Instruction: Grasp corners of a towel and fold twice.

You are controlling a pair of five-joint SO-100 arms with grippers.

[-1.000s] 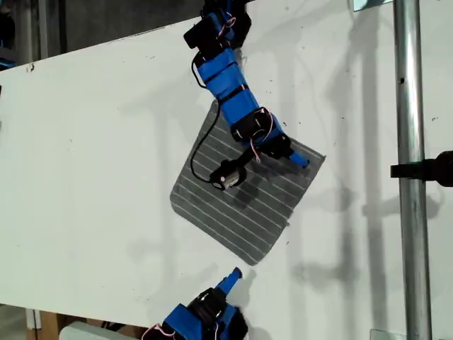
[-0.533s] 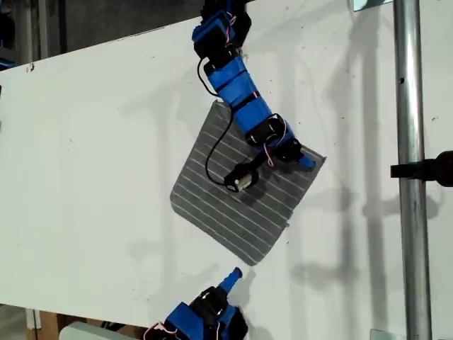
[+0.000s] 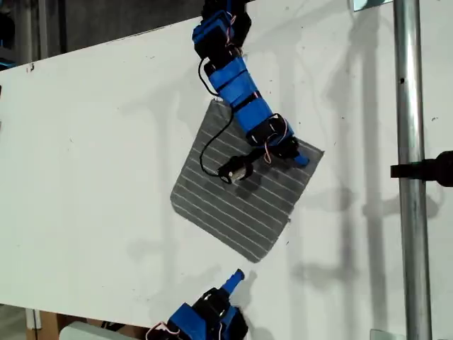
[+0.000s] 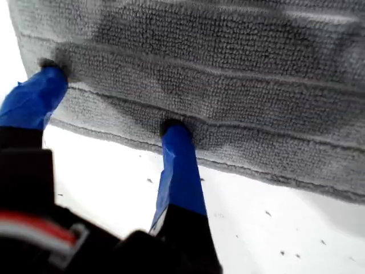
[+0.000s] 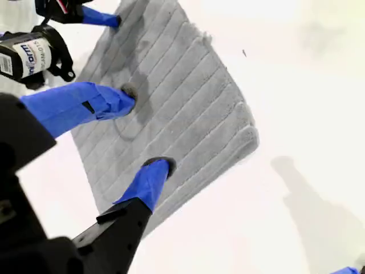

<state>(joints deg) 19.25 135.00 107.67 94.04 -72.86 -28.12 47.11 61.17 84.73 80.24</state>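
Item 1. Second gripper (image 3: 236, 276), at the bottom edge of the exterior view, on a blue and black arm. In its own wrist view (image 5: 145, 130) the two blue fingers (image 5: 80, 105) stand well apart with nothing between them. In the exterior view the tip sits off the cloth, near its lowest corner (image 3: 255, 259), well above bare table (image 3: 85, 177).

Item 2. Towel (image 3: 241, 205), grey with thin white stripes. It lies flat and unfolded on the white table, turned like a diamond, about mid-table in the exterior view. The second wrist view shows most of the striped face (image 5: 188, 97).

Item 3. First gripper (image 3: 301, 159), over the towel's corner towards the exterior view's right (image 3: 322, 152). Its wrist view (image 4: 113, 100) shows both blue fingertips (image 4: 174, 134) spread apart, pressed onto the pile (image 4: 228, 68) just inside the hem. The jaws are not closed on the cloth, and nothing is lifted. A small black wrist camera (image 3: 233, 170) hangs beside this arm, above the towel's middle.

Item 4. Metal pole (image 3: 409, 177), upright along the exterior view's right, well apart from the towel.
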